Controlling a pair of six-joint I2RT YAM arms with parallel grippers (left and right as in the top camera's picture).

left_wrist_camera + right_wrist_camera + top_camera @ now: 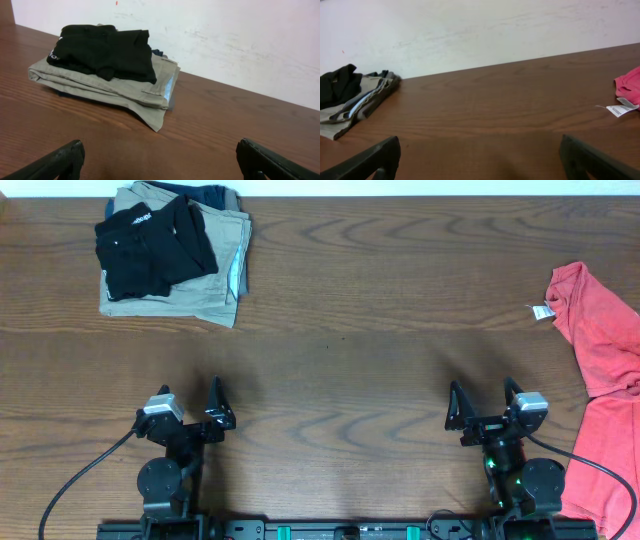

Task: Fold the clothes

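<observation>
The coral-red T-shirt [605, 370] lies crumpled at the table's right edge, partly hanging off it, with its small white neck tag [542, 311] on the wood beside the collar. A corner of the shirt [630, 85] and the tag [619, 109] show at the right of the right wrist view. My left gripper [190, 402] is open and empty near the front left, over bare wood [160, 160]. My right gripper [484, 402] is open and empty near the front right [480, 160], left of the shirt and apart from it.
A black folded garment [152, 242] lies on khaki folded trousers [205, 275] at the back left; both show in the left wrist view [107, 47] [115, 87]. A white wall stands behind the wooden table [340, 330].
</observation>
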